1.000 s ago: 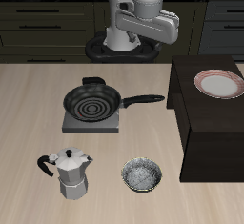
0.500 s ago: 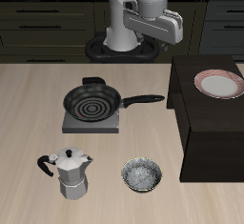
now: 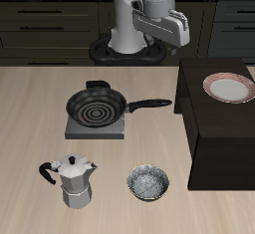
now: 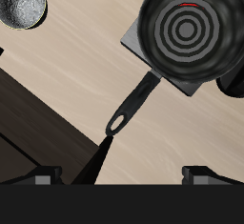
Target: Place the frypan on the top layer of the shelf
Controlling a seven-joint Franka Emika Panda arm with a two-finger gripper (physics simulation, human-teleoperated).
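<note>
Hovering high above frypan (image 3: 97, 107), gripper (image 4: 122, 174) down

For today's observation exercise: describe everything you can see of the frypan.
The frypan is round, shallow and black, seemingly metal, with pale concentric rings inside. A long straight black handle with a hole at its tip points toward the shelf, stopping short of it. It sits upright and empty on the flat grey burner plate, its rim overhanging. The gripper is not touching it.
</note>
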